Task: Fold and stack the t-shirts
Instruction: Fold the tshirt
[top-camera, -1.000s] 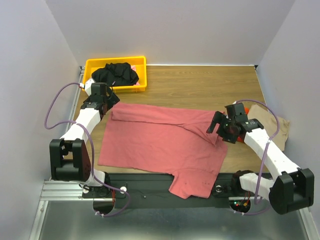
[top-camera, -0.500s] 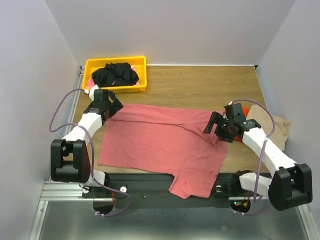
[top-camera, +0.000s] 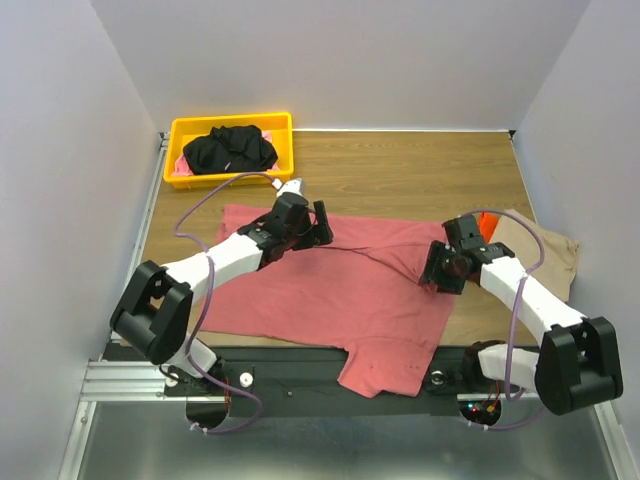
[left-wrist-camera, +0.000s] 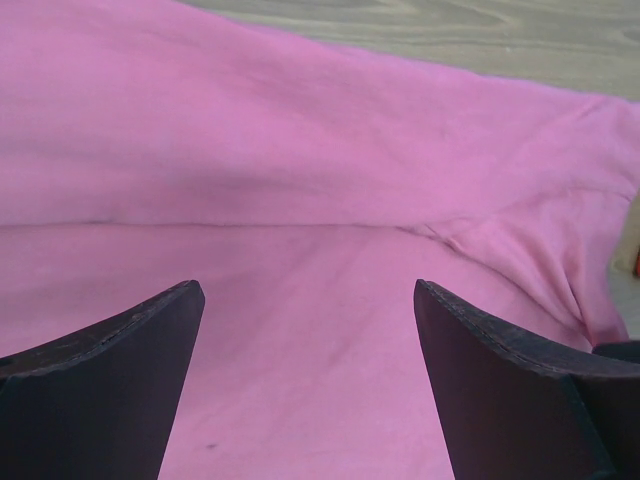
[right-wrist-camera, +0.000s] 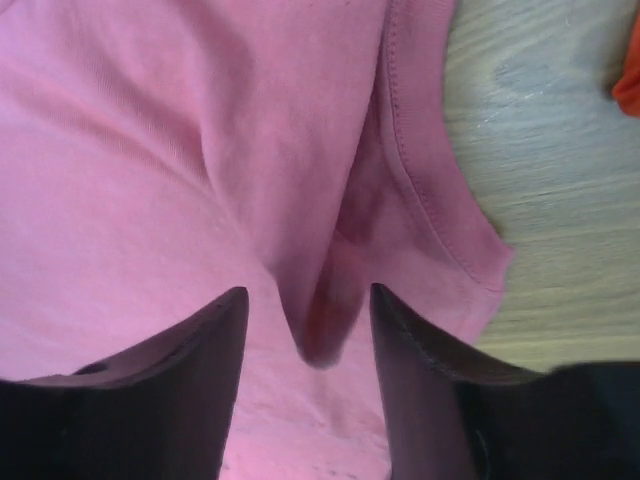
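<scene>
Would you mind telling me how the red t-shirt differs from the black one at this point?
The red t-shirt lies spread out on the table; the black t-shirt sits bunched up in the yellow bin. As they lie, the red one covers far more area than the black one. The left gripper and right gripper are both at the red one; neither is near the black one. Both are cloth shirts, and neither is stacked yet.

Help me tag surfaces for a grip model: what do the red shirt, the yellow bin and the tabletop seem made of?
Red shirt: soft knit cloth, probably cotton jersey, matt; it creases and shows a stitched hem.
Yellow bin: likely moulded plastic, smooth, even colour.
Tabletop: wood-grain look, pale brown; solid wood or laminate cannot be told.
</scene>
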